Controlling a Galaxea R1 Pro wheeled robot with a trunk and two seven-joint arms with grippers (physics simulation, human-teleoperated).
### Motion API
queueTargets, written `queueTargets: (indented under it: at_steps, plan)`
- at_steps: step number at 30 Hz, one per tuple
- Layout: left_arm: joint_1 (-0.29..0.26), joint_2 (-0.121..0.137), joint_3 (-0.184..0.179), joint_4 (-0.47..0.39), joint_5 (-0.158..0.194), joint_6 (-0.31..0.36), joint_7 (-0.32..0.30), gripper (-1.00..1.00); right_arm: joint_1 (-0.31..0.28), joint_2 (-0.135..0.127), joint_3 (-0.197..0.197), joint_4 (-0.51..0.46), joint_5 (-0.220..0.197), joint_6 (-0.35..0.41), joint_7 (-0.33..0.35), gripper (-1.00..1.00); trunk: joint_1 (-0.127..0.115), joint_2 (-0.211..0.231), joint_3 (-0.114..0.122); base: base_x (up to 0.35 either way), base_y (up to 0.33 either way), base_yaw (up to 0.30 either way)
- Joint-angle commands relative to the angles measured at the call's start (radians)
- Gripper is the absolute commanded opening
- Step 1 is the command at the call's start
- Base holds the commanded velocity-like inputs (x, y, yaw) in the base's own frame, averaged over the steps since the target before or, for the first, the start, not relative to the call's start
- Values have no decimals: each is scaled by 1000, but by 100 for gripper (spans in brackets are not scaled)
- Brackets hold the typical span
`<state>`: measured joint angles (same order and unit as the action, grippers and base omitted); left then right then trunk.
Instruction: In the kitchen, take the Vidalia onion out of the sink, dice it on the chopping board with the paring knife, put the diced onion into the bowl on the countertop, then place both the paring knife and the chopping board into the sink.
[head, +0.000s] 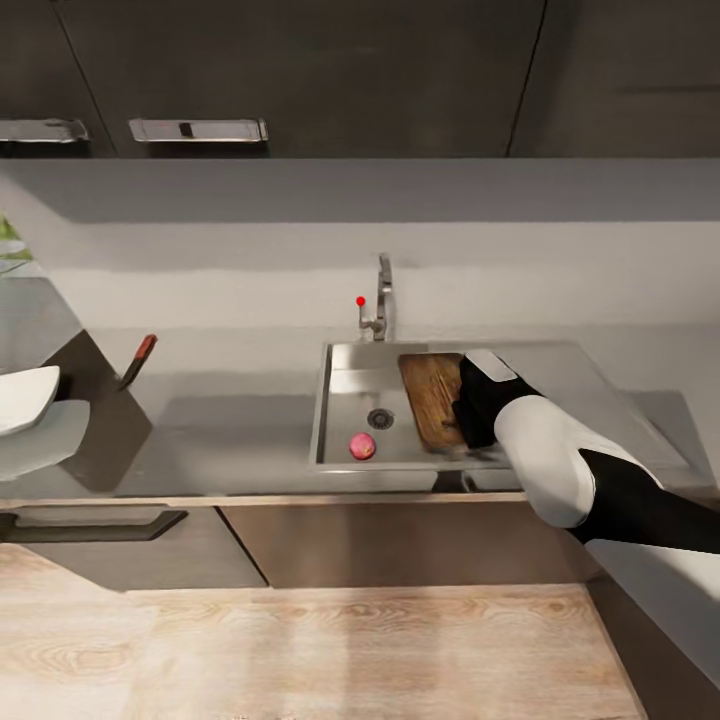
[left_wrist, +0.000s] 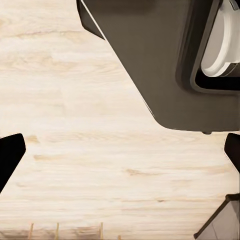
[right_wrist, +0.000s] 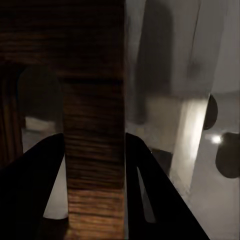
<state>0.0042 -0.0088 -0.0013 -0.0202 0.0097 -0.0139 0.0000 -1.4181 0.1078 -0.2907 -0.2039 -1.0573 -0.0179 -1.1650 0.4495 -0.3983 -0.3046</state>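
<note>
Here the right gripper (right_wrist: 95, 165) is clamped on the dark brown wooden chopping board (head: 432, 396), held over the grey steel sink (head: 335, 400). A pinkish round onion (head: 362, 446) sits at the drain's seven o'clock. The red-handled paring knife (head: 138, 360) lies on the glossy grey countertop (head: 230, 440), at the sink's nine o'clock. The left gripper (left_wrist: 120, 150) spreads wide over the pale wood floor (left_wrist: 75, 125).

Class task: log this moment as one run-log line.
right gripper: shut on board | board: over sink | onion: in sink | knife: on countertop
</note>
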Motion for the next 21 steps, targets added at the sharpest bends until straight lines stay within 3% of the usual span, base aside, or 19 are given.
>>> queueTargets:
  at_steps: [1, 7, 9, 16, 21]
  plan:
    - [0, 0, 0, -2, 1, -1, 0, 100, -1, 0, 8, -2, -9, 5, -4, -100, 0, -2, -1, 0, 0, 289]
    - [0, 0, 0, -2, 1, -1, 0, 100, -1, 0, 8, -2, -9, 103, -4, -100, 0, -2, -1, 0, 0, 222]
    - [1, 0, 0, -2, 1, -1, 0, 100, -1, 0, 9, -2, -9, 120, -4, -100, 0, -2, -1, 0, 0, 48]
    - [1, 0, -1, -2, 1, -1, 0, 100, -1, 0, 11, -2, -7, 296, -4, -100, 0, -2, -1, 0, 0, 4]
    - [0, 0, -1, -1, 1, -1, 0, 100, -1, 0, 13, -2, -6, 356, -4, -100, 0, -2, -1, 0, 0, 0]
